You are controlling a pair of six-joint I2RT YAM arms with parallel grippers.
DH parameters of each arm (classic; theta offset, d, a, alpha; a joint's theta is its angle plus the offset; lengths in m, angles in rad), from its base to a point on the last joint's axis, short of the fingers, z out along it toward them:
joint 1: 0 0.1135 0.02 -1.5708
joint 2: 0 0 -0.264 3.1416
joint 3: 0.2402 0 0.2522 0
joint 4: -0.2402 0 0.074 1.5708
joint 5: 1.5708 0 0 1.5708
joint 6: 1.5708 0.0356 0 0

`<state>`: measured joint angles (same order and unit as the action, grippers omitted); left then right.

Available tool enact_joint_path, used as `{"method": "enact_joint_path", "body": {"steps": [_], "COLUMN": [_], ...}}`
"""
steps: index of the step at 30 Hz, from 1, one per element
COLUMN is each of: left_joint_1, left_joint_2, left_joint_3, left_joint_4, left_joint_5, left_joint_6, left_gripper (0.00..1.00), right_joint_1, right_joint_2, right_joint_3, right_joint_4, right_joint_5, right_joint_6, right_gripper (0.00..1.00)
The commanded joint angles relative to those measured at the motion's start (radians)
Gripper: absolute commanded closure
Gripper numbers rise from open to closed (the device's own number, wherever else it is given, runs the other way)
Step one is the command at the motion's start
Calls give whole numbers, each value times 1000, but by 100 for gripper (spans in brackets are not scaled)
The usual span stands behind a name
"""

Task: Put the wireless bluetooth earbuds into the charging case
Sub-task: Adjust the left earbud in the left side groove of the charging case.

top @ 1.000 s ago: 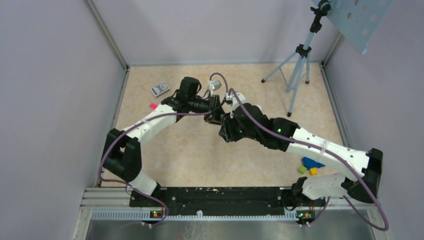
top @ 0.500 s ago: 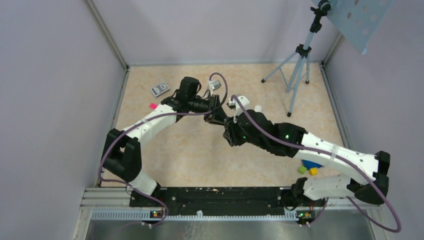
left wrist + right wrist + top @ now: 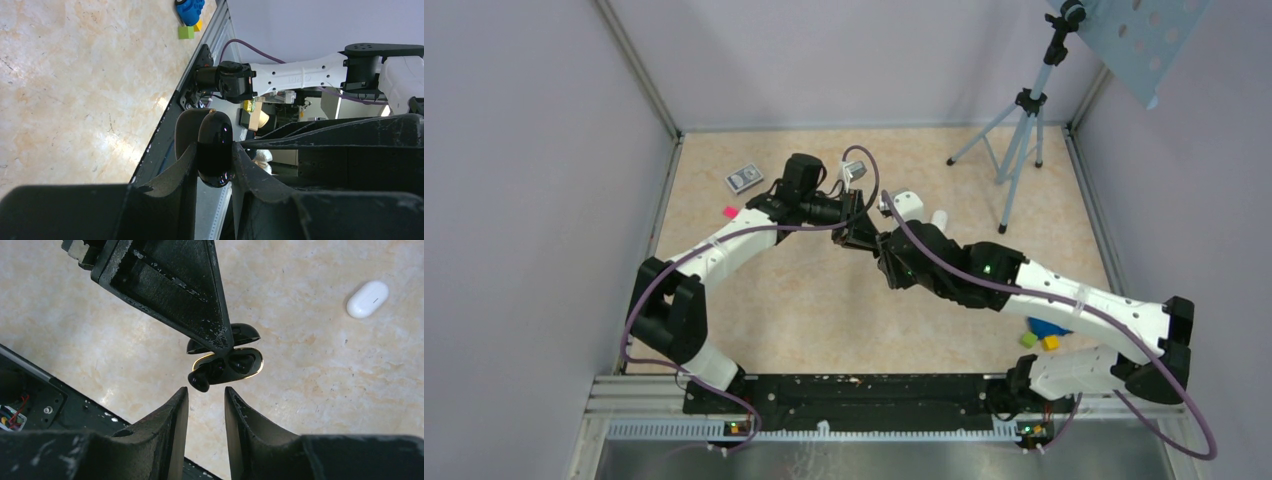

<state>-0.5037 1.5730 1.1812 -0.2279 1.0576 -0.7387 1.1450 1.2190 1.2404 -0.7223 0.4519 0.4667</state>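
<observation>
The glossy black charging case (image 3: 215, 145) is pinched between the fingers of my left gripper (image 3: 214, 160), held above the floor. In the right wrist view the case (image 3: 247, 366) is open, its gold rim showing and its lid (image 3: 245, 332) folded back. One dark earbud (image 3: 241, 361) sits in a well. Another dark earbud (image 3: 199, 381) pokes out at the case's lower left edge. My right gripper (image 3: 206, 395) stands just below that earbud, open with a narrow gap and nothing between its fingers. In the top view the left gripper (image 3: 856, 235) and right gripper (image 3: 882, 250) meet mid-table.
A white pill-shaped object (image 3: 367, 299) lies on the floor beyond the case. A tripod (image 3: 1016, 130) stands at the back right. A small card box (image 3: 744, 178) and a pink piece (image 3: 730, 211) lie back left. Coloured blocks (image 3: 1044, 332) sit near the right arm.
The right arm has shifted and moved its gripper a little to the right, back from the case. Its jaws have narrowed a little. The left arm has kept still with the case.
</observation>
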Motion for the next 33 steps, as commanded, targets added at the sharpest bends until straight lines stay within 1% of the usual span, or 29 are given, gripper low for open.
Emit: {"method": "enact_joint_path", "body": {"steps": [1, 7, 13, 18, 20, 24, 28, 33], "left_joint_1": [3, 3, 3, 3, 3, 2, 3, 3], "left_joint_2": [-32, -36, -38, -37, -37, -35, -23, -17], "left_joint_3": [10, 6, 5, 6, 5, 5, 29, 52], "left_joint_4": [38, 38, 34, 32, 32, 29, -43, -99], "left_joint_5": [12, 12, 19, 22, 22, 35, 61, 80], "left_joint_6": [1, -1, 1, 4, 4, 15, 69, 117], "left_gripper": [100, 100, 100, 100, 100, 100, 100, 100], "right_joint_1": [8, 8, 7, 7, 7, 2, -1, -5], "right_joint_2": [9, 32, 40, 52, 53, 52, 60, 70], "right_joint_3": [43, 45, 38, 47, 52, 64, 83, 103], "right_joint_4": [44, 60, 74, 57, 47, 31, -1, -19], "right_joint_5": [-22, -27, -30, -35, -32, -49, -65, -127], "right_joint_6": [-19, -46, -68, -91, -105, -179, -277, -384], "right_gripper": [68, 69, 76, 78, 81, 88, 90, 91]}}
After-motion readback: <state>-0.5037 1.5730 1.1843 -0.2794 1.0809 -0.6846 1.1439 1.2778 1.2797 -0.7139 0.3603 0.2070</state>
